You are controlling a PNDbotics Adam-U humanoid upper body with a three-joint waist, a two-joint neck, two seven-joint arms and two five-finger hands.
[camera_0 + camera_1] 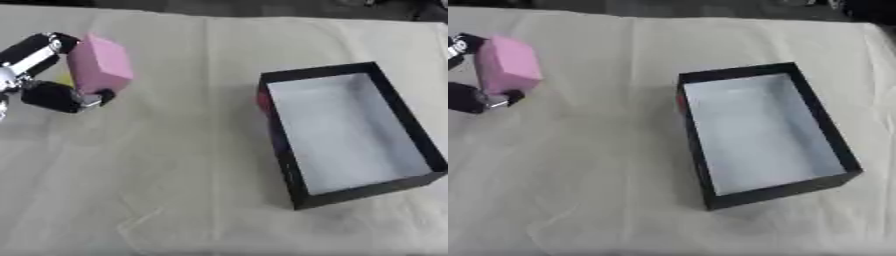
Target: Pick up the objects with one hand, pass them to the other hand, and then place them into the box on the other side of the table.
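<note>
A pink block (99, 64) is held at the left of the table, pinched between the fingers and thumb of my left hand (48, 75). The block stands on end, slightly tilted, and looks lifted off the cloth. A black box (353, 131) with a pale inside lies open on the right half of the table with nothing in it. Something small and red (263, 101) shows against the box's outer left wall. A bit of yellow (66, 79) peeks out behind the pink block. My right hand shows in neither view.
A cream cloth (175, 165) with fold lines covers the table. The table's far edge runs along the top of the views, dark floor beyond it.
</note>
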